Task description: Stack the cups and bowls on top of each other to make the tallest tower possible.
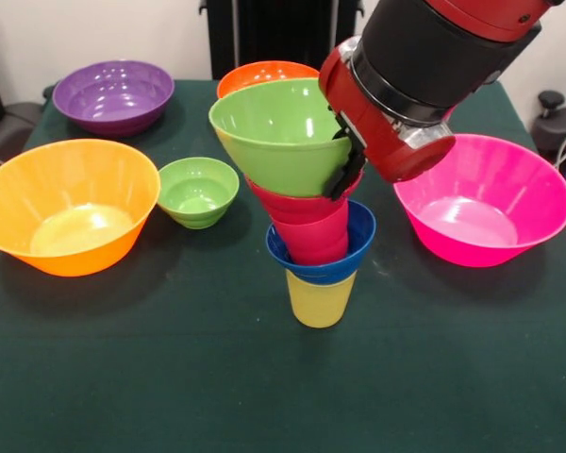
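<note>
The tower stands mid-table: a yellow cup (321,300) at the bottom, a small blue bowl (344,257) on it, a red cup (313,238) in that, then a small red bowl (292,203). A medium green bowl (281,132) sits tilted on top, its mouth leaning toward the left. My gripper (345,172) comes in from the upper right and is shut on this bowl's right rim, with one black finger (343,179) showing on the outside wall.
A small green bowl (198,192) and a large orange-yellow bowl (68,206) lie left of the tower. A purple bowl (114,94) is at the back left, an orange bowl (264,74) behind the tower, a large pink bowl (495,203) to the right.
</note>
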